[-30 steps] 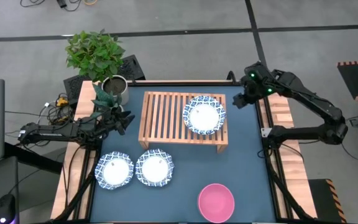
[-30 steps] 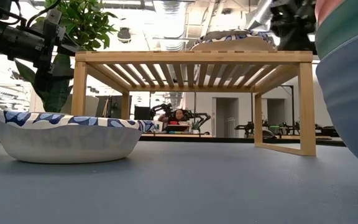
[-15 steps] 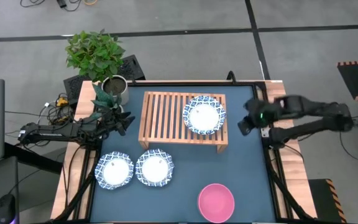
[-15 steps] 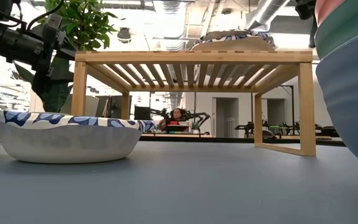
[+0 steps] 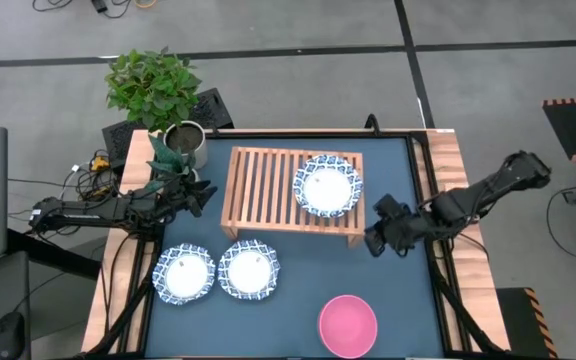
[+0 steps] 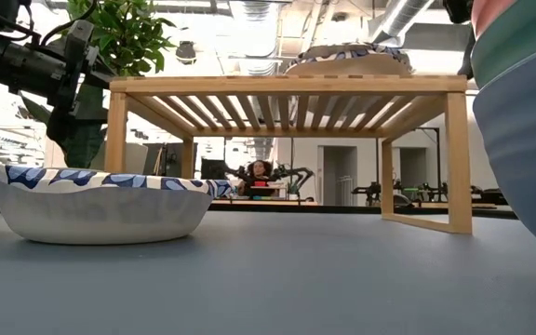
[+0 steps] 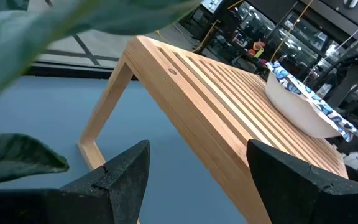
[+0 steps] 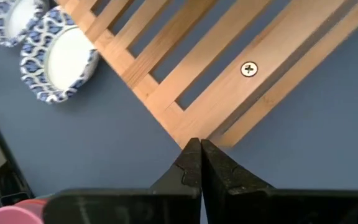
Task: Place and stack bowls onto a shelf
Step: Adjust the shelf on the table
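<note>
Since the earlier frame, only the right gripper [image 5: 375,240] has moved, swinging down beside the shelf [image 5: 268,185], fingers together and empty. One patterned bowl [image 5: 329,186] sits on the shelf. Two patterned bowls [image 5: 217,272] and a pink bowl [image 5: 348,325] remain on the worktop [image 5: 398,300]. Left gripper [image 5: 200,192] waits near the plant pot [image 5: 184,142], fingers apart.

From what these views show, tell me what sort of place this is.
Probably a robotics lab or workshop. Other robot arms stand at a workstation beyond the table, bare ducts run overhead, and hazard-striped tape marks the grey floor beside the dark blue table.
</note>
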